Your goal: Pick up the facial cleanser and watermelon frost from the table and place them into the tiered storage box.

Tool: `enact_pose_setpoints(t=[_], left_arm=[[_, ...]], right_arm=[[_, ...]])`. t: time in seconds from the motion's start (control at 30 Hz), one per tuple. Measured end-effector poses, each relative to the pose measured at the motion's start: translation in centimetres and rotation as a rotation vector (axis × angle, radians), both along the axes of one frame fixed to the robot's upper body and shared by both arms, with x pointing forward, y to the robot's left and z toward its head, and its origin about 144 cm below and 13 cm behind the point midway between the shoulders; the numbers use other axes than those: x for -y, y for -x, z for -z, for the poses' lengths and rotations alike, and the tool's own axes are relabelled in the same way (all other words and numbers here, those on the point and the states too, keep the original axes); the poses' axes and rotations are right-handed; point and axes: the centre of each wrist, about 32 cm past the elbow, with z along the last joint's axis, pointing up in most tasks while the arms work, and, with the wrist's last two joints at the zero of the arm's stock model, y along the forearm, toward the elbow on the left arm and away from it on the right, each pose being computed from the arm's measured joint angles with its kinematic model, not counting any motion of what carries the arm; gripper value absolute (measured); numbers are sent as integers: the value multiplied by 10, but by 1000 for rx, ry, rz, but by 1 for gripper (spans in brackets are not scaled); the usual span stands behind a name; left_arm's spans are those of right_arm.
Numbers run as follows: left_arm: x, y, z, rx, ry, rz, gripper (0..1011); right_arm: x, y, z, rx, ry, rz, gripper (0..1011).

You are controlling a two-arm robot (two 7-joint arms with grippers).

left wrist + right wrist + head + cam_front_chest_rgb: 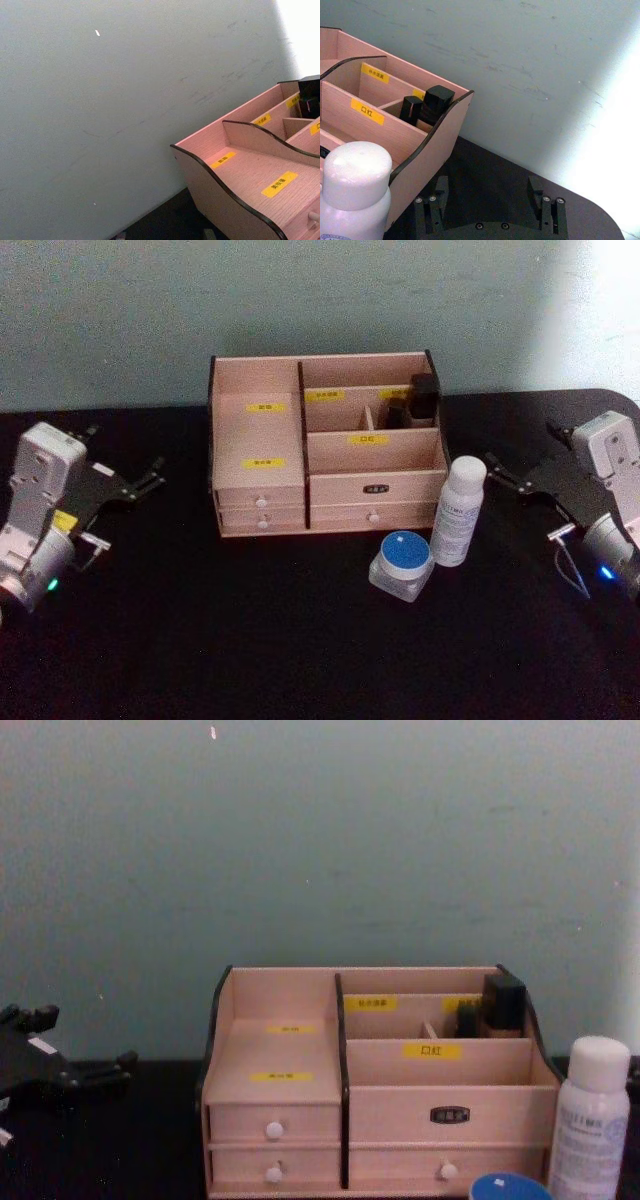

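Black table (200,640) runs up to a pale grey-green wall (300,300). At its middle stands the tiered storage box (260,430), with two dark items (422,395) in its back right compartment. The facial cleanser (460,510), a white bottle, stands upright just beside the box's front right corner. The watermelon frost (403,562), a blue-lidded jar, sits close in front of it. The right claw (497,470) hovers spread, right of the bottle. The left claw (152,475), well left of the box, looks parted too.
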Motion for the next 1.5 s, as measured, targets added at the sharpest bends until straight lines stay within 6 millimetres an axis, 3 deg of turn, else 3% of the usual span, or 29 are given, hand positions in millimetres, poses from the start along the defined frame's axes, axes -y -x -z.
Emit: enact_pose_setpoints(t=[1.5], left_arm=[[0,0,0,0,0,0,1001]], right_arm=[[0,0,0,0,0,0,1002]])
